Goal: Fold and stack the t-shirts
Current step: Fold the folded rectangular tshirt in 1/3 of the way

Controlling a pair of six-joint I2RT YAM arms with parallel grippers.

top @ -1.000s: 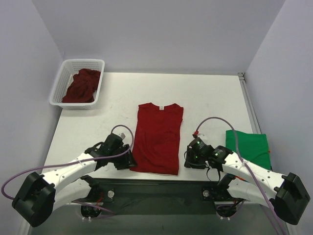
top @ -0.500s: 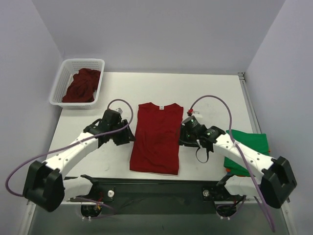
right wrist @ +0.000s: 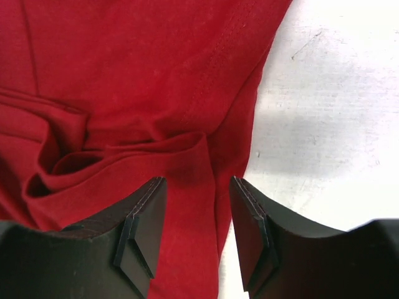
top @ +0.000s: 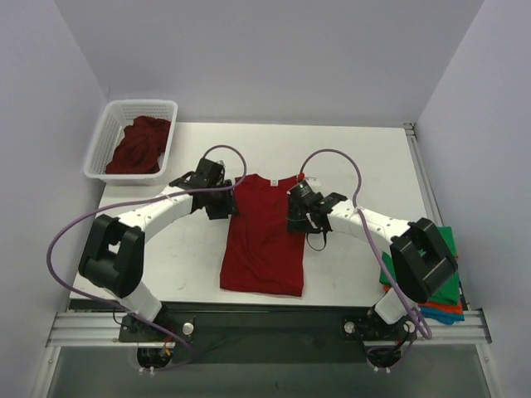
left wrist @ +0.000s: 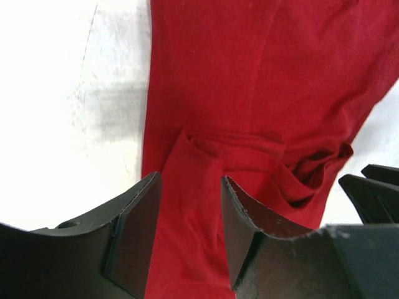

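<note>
Top cam is useless for fingers, they're just dark blobs. The right arm [top: 423, 257] covers most of the folded stack [top: 452, 274], only green plus slivers of orange and blue poke out. Wrist cams are clearer: left pincer [left wrist: 190, 180] is spread and right pincer [right wrist: 197, 182] is spread too, nothing pinched. The red t-shirt [top: 265, 249] lies on the desk [top: 365, 157], with a rumpled fold between and just ahead of each pincer's fingers. Can't tell if the tips touch it.

Folded green t-shirt [top: 452, 283] largely behind the right arm [top: 421, 259]
</note>
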